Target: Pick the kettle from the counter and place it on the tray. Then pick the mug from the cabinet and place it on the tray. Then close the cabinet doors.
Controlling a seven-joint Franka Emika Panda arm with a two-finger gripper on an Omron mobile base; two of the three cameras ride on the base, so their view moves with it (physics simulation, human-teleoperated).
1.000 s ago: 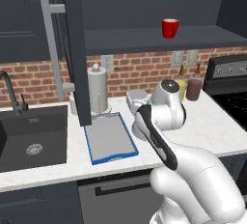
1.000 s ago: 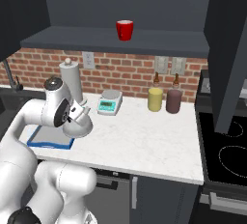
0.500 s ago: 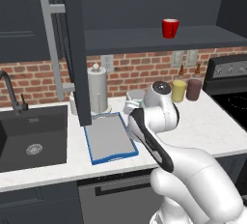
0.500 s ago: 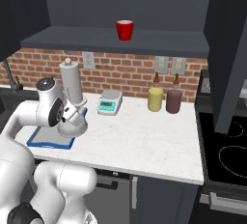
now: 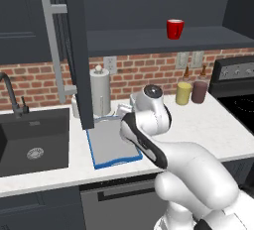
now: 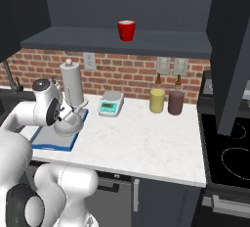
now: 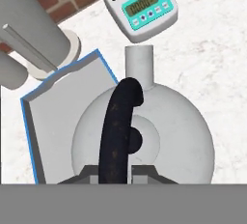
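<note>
In the hand view my gripper is shut on the black arched handle of the silver kettle. The kettle hangs over the right edge of the blue-rimmed grey tray, its spout pointing at the scale. The right base view shows the kettle under my hand, above the tray on the white counter. The red mug stands on the open cabinet's shelf. Both cabinet doors stand open.
A tall grey cylinder with a white knob stands just behind the tray. A white scale sits to its right. Yellow and maroon canisters stand by the wall. The sink lies left, the stove right.
My hand has carried the kettle leftward along the counter, from in front of the scale to over the tray's right edge. The gripper stays shut on the handle.
</note>
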